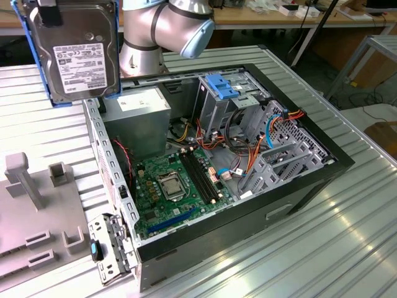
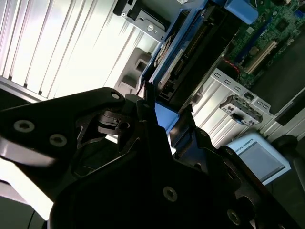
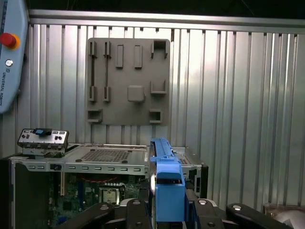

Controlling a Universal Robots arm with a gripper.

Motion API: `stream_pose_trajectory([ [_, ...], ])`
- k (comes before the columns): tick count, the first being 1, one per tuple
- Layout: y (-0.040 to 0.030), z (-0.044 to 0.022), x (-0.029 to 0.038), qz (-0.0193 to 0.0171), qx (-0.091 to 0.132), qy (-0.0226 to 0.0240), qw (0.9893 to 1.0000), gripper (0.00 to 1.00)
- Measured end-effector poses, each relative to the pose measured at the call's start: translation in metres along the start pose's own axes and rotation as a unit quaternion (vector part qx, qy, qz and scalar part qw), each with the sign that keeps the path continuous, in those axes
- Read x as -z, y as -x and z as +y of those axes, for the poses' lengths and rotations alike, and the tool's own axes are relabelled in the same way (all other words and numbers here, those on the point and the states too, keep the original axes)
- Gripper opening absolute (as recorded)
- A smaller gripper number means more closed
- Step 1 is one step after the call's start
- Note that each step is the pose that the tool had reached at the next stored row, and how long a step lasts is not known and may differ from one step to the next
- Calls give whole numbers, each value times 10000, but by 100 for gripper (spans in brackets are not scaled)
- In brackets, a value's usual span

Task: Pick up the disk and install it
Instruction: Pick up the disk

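Observation:
The disk (image 1: 77, 53), a dark-grey hard drive with a white label in a bright blue carrier frame, hangs upright in the air at the exterior view's upper left. It is beside the far corner of the open computer case (image 1: 329, 158) and above the ribbed table. My gripper (image 1: 51, 13) is shut on its top end. In the first wrist view the disk (image 3: 167, 191) shows edge-on as a blue strip clamped between my fingers (image 3: 136, 212). In the second wrist view the disk (image 2: 190, 52) extends away from my gripper (image 2: 162, 114).
Inside the case are a light-blue slotted bracket (image 1: 223, 84) on the metal drive cage, a grey power supply box (image 1: 139, 115), a green motherboard (image 1: 173, 186) and loose cables. A grey fixture plate (image 1: 31, 211) lies on the table at the exterior view's left. A teach pendant (image 3: 9, 57) sits nearby.

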State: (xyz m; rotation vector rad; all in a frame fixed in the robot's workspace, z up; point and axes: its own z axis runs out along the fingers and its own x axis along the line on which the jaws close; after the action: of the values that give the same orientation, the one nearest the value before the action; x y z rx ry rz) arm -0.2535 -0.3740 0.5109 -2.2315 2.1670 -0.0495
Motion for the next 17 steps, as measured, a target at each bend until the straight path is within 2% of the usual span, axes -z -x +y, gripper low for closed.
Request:
stream_pose_trajectory([
  [8,-10,-342,-16,0,-1,0,10000,37],
  [10,-15,-509,-23,0,0,0,10000,37],
  [13,-19,-650,-30,1,-8,0,10000,37],
  [17,-21,-717,-36,3,-68,0,10000,37],
])
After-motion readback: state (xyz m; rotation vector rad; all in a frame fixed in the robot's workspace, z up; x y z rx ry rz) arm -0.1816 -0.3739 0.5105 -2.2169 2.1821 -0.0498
